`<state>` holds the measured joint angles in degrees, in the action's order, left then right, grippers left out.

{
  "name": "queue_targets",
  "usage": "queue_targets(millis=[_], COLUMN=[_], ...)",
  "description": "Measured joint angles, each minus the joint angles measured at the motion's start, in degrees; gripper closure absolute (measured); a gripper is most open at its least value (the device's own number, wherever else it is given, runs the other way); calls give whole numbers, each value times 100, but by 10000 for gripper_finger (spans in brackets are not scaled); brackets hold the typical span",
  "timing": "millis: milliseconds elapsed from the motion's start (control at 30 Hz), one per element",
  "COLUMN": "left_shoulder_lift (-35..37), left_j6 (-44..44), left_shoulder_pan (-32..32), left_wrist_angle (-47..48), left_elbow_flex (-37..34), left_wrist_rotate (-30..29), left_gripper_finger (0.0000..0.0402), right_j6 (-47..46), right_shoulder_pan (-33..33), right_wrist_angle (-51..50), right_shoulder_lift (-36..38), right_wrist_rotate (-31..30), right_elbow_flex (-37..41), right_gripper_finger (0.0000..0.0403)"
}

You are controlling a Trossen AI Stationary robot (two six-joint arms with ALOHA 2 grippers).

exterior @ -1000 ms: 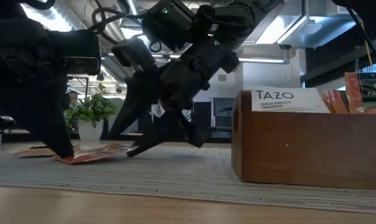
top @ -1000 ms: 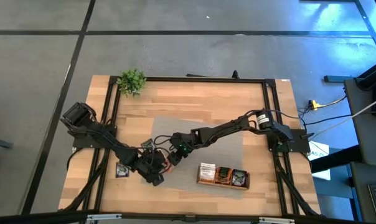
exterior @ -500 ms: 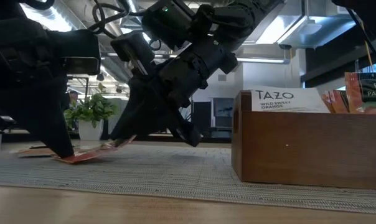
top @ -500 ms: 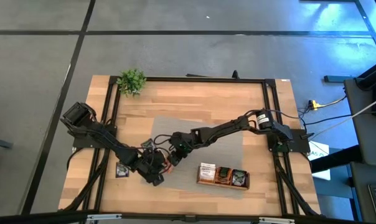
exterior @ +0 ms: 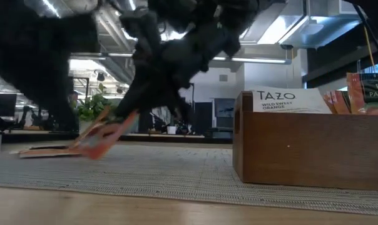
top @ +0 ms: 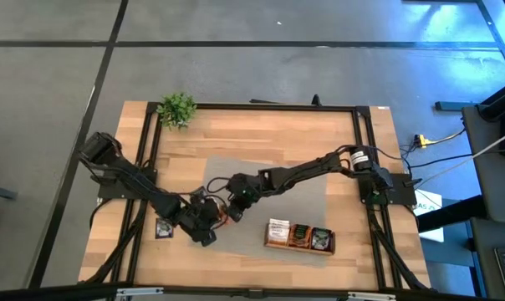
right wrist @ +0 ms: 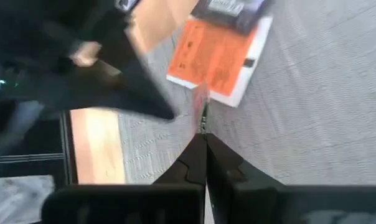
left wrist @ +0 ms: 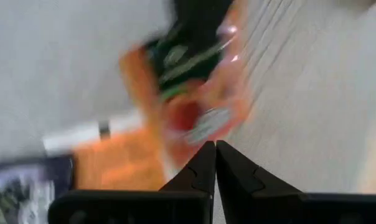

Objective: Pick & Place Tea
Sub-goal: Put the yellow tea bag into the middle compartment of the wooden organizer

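Since the earlier frames the right pincer (exterior: 123, 115) has gone from fingers spread to fingers pressed together on an orange tea sachet (exterior: 104, 134), whose edge now tilts up off the grey mat (exterior: 176, 172) instead of lying flat; the left arm has also shifted, its dark bulk now blurred at the left of the low view. In the high view both pincers meet at lower left of centre on the desk (top: 261, 134): the left pincer (top: 204, 219), fingers together with nothing clearly between them, sits just beside the right pincer (top: 227, 211). The right wrist view shows the sachet edge (right wrist: 202, 102) clamped at the fingertips, with another orange sachet (right wrist: 216, 59) and a dark purple one (right wrist: 228, 9) lying on the mat beyond. The wooden tray (top: 299, 237) at lower centre holds sorted sachets, a white-and-orange one (exterior: 289, 100) in front. A small plant (top: 176, 108) stands at upper left.
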<state>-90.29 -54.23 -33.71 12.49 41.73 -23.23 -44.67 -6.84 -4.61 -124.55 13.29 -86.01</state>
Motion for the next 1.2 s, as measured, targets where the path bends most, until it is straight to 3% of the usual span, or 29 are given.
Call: queue_targets(millis=[200,367,500,667,900,1100,1200], left_shoulder_lift=[978,1556,1806,1834,1834,1834,1834], left_j6=[333,846,883,701,701,766,898], left_shoulder_pan=[13,17,17,59,171,339,409], left_wrist_angle=[-1,-74,-151,-229,-225,-197,-197], left_elbow_flex=[18,31,34,38,40,44,44], left_wrist_rotate=[-692,-1215,-1564,-1590,-1517,-1265,-1073], left_gripper_finger=[389,393,393,389,393,390,389], right_j6=[971,1656,1593,652,-232,-1033,-1062], right_shoulder_pan=[76,-113,-633,-1629,-3064,-3441,-3442], right_wrist_angle=[-1254,-2874,-4228,-5069,-5377,-5434,-5681], right_shoulder_lift=[756,1584,2274,2905,2712,2303,2186], right_wrist_rotate=[-387,-714,-1212,-1618,-2210,-2919,-2993], right_elbow_flex=[-165,-444,-678,-720,-599,-445,-447], right_gripper_finger=[401,401,402,402,402,402,402])
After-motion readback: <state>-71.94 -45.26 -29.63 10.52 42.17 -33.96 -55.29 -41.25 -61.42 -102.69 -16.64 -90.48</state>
